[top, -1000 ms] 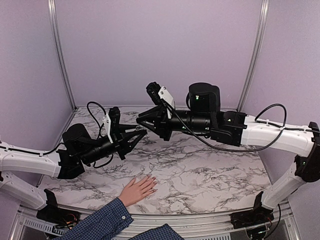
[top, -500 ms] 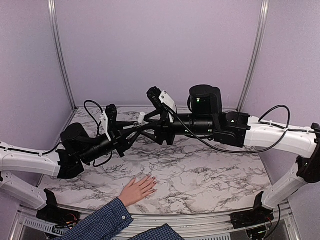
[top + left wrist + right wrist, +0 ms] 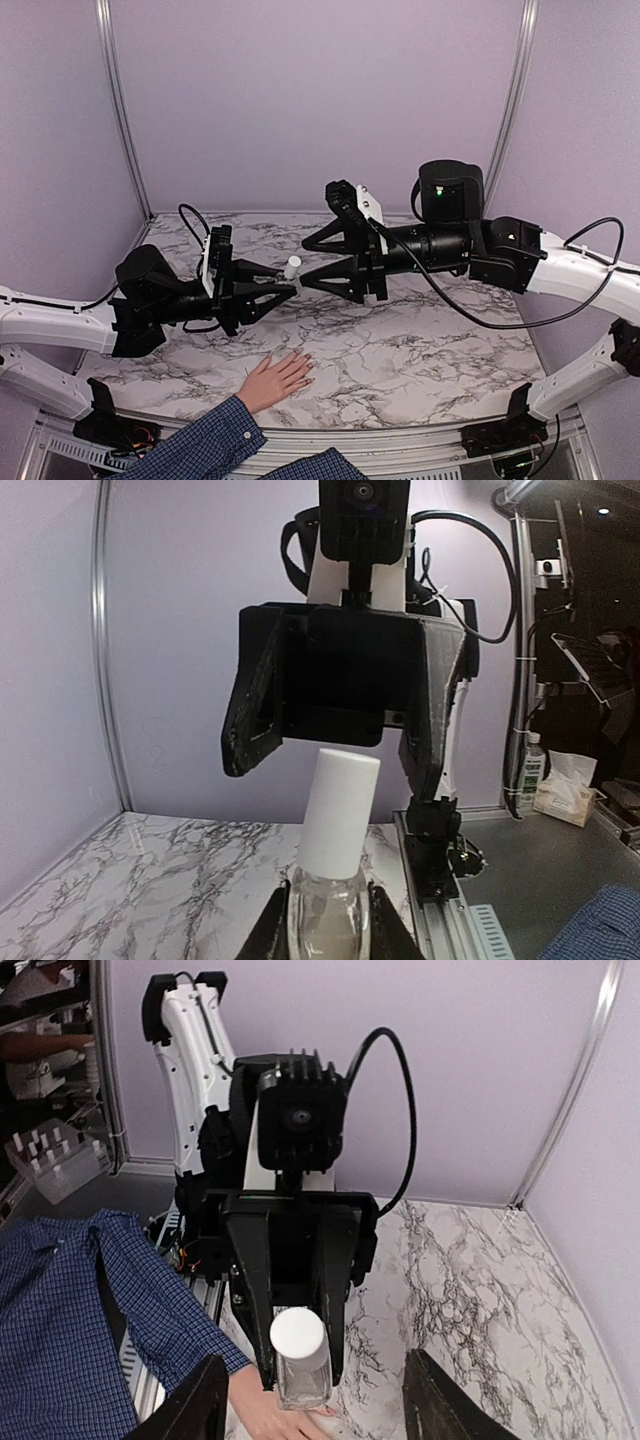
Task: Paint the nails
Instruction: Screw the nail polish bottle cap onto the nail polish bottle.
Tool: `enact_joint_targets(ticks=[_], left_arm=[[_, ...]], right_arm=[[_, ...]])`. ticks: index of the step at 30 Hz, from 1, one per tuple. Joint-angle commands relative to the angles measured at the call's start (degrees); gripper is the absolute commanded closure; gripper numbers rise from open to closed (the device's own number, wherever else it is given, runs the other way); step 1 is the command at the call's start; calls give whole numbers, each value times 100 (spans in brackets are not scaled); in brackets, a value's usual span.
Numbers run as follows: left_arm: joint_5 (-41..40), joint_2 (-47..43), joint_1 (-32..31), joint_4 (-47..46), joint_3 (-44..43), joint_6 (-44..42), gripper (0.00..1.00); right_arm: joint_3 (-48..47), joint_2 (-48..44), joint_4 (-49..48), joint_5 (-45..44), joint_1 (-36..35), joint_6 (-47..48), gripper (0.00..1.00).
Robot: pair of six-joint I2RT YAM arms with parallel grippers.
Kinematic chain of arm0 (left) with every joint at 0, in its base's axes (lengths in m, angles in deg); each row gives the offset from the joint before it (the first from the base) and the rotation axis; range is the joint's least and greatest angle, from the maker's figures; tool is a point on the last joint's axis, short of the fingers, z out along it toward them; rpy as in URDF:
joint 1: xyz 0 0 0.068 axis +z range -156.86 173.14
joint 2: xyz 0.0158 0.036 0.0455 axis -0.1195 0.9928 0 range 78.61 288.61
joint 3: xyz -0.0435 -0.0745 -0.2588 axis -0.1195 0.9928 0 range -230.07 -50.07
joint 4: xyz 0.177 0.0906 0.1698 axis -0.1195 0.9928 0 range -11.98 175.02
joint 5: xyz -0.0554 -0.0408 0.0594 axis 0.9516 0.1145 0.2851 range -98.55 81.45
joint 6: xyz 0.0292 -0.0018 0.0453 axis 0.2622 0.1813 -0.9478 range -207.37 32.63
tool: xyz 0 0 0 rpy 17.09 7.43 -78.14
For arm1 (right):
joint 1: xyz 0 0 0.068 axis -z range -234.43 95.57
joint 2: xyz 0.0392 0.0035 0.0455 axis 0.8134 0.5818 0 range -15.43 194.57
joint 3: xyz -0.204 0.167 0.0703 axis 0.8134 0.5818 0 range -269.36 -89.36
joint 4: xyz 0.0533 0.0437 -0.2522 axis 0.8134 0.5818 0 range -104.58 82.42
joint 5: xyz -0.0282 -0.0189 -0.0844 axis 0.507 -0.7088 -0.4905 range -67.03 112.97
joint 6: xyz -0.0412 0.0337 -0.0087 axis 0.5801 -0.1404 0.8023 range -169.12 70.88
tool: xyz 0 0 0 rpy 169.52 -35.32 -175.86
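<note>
Nail-polish bottle (image 3: pixel 328 912), clear glass with white cap (image 3: pixel 338 815): clamped by the body between left fingers (image 3: pixel 275 935), mid-left of the overhead view, cap pointing up. Right fingers (image 3: pixel 328 278): spread wide, empty, one to each side of the cap's line, just clear of it. Nails (image 3: pixel 305 372): on a human hand (image 3: pixel 277 380) lying flat on the marble bench (image 3: pixel 430 340), lower centre, too small to judge for polish. Step judged: uncapping. Best handled by centring the cap between the spread fingers, closing on the cap alone, then twisting about the bottle's axis against a firm left grip.
</note>
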Motion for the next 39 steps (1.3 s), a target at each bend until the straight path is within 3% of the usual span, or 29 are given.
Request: enact_joint_targets(ticks=[1, 8, 18, 29, 39], left_arm=[[1338, 17, 28, -149, -242, 395, 100], [2014, 322, -15, -149, -505, 754, 100], [2029, 385, -67, -149, -557, 757, 100], [2059, 356, -96, -140, -522, 711, 100], [2232, 257, -128, -140, -564, 700, 100]], right_arm=[[-298, -117, 671, 965, -110, 800, 45], [-502, -49, 846, 1293, -341, 1021, 47], [-794, 243, 1044, 1006, -572, 1028, 51], [-746, 235, 964, 948, -571, 971, 83], [-753, 378, 1018, 1163, -572, 979, 92]])
